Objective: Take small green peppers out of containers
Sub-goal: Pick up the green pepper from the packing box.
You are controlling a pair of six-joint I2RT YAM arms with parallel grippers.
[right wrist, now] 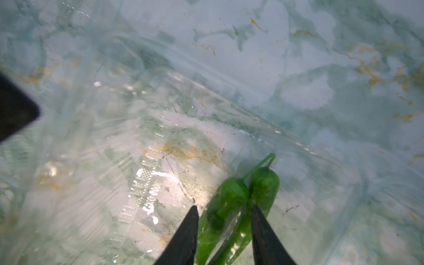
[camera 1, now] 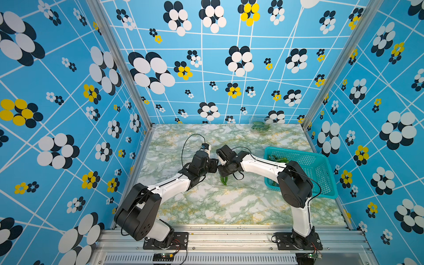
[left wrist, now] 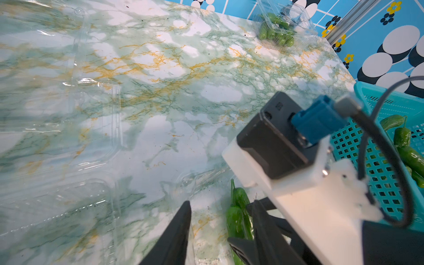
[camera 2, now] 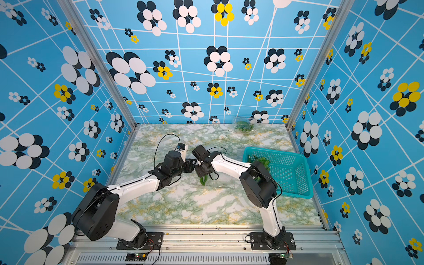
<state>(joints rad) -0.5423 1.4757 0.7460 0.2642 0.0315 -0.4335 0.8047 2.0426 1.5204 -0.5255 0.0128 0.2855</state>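
Observation:
Two small green peppers [right wrist: 231, 206] lie side by side in an open, clear container [right wrist: 149, 142] at mid-table; both top views show them [camera 1: 223, 180] [camera 2: 203, 180]. My right gripper [right wrist: 224, 206] reaches down into the container, and its two fingers are closing on the pair from either side. The left gripper [left wrist: 222, 203] comes in from the left [camera 1: 215, 165], close against the right wrist. Its jaws stand apart over the container's clear floor, and the peppers [left wrist: 236, 215] lie just inside its right finger. A shut container [camera 1: 260, 125] [left wrist: 280, 25] holding more peppers stands at the back wall.
A teal perforated basket [camera 1: 316, 169] [camera 2: 291, 167] sits at the right side with several peppers [left wrist: 410, 156] inside. Empty clear clamshells [left wrist: 91, 114] lie flat on the marble-patterned table left of the grippers. Patterned walls close in three sides.

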